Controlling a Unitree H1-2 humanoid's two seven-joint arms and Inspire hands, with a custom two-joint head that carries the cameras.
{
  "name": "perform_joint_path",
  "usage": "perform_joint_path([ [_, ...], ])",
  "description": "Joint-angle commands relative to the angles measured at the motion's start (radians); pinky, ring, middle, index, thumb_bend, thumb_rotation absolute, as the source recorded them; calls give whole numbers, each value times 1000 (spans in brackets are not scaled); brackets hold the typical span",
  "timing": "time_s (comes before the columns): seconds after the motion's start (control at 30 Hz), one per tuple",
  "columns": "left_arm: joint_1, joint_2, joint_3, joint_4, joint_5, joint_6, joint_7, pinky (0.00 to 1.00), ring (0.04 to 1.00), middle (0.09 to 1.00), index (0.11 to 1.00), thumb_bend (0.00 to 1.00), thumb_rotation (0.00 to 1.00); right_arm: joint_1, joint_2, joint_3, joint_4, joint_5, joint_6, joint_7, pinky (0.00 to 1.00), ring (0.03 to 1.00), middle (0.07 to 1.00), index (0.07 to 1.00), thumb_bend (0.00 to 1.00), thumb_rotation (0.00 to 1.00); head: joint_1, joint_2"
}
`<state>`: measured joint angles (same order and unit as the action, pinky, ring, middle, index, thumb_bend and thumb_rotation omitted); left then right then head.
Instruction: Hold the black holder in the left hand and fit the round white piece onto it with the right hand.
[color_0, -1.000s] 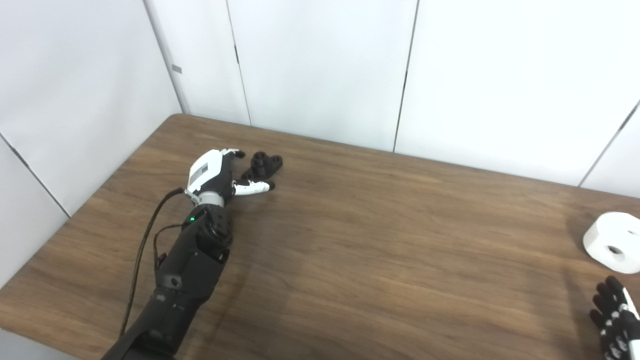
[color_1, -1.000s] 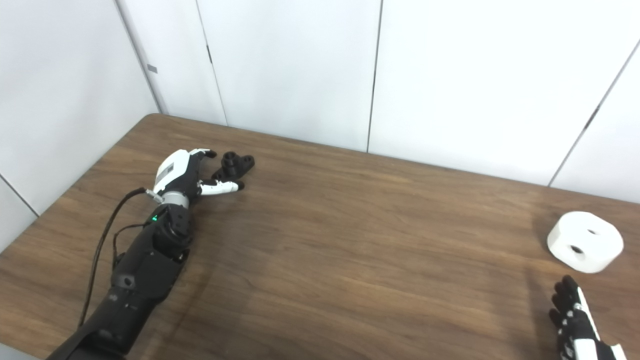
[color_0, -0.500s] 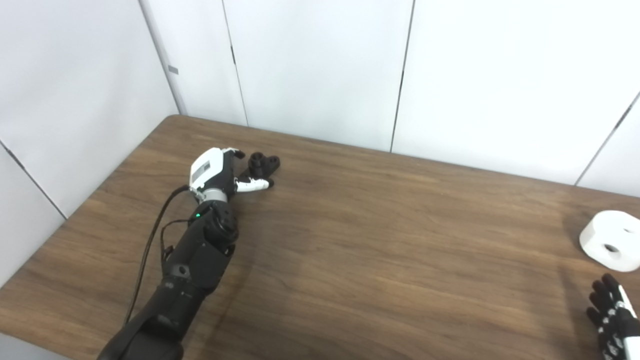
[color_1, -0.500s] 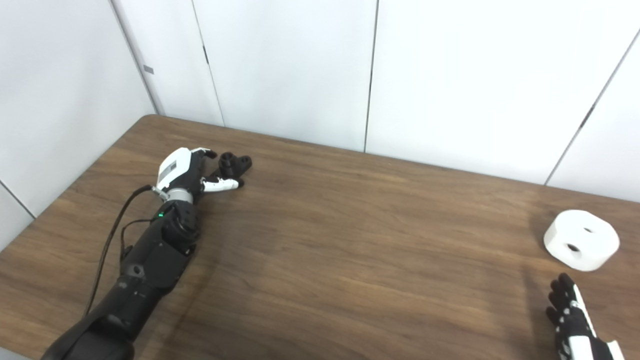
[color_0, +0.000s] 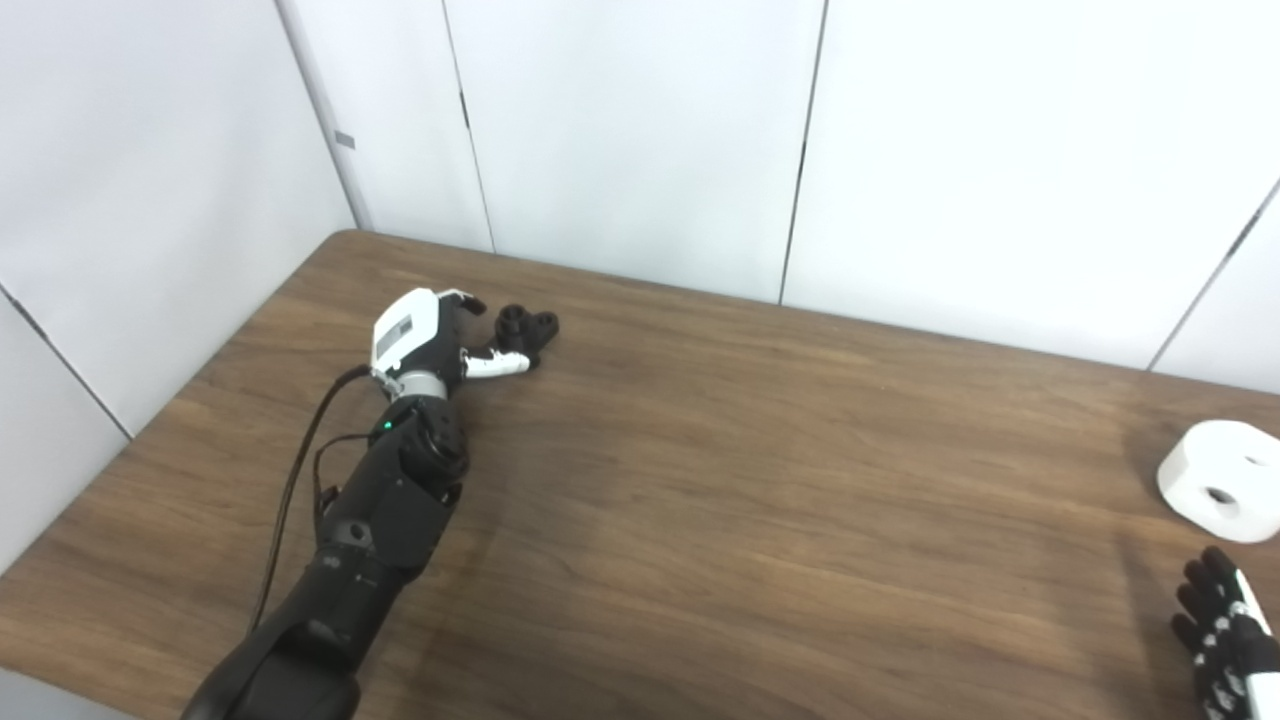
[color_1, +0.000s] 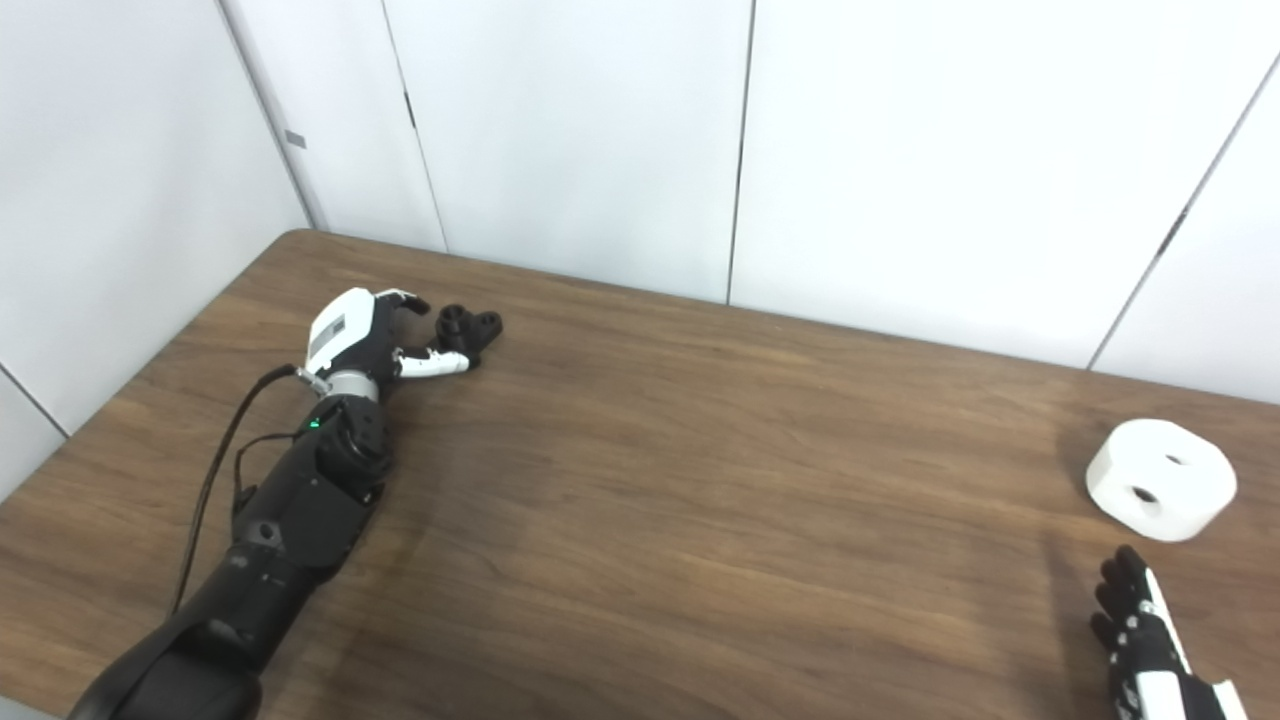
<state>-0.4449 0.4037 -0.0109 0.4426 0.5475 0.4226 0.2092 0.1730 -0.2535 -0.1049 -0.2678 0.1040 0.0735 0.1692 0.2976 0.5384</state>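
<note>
Reaching for black holder (color_0: 527, 327) w/ left hand (color_0: 425, 338), fingers apart, not yet grasping. Right hand (color_1: 1140, 640) released, near white piece (color_1: 1160, 479). Next: clench on holder, lift.

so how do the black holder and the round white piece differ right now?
The black holder is small, dark and knobby; the round white piece is a larger, smooth puck with two holes. The holder sits far left at the left hand, whose fingers reach around it; the white piece lies far right, apart from the right hand. Both rest on the table.
</note>
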Motion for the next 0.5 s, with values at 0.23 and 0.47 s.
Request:
perform_joint_path([
  [0.23,-24,33,-20,-26,12,40,-27,858,934,881,694,878,289,1,-19,-11,-36,4,0,1,1000,998,996,1000,689,1000,2,10],
  [0.47,-19,46,-50,-13,28,36,-39,867,930,874,677,882,291,0,-21,-11,-39,4,3,2,1000,995,992,1000,691,1000,2,13],
])
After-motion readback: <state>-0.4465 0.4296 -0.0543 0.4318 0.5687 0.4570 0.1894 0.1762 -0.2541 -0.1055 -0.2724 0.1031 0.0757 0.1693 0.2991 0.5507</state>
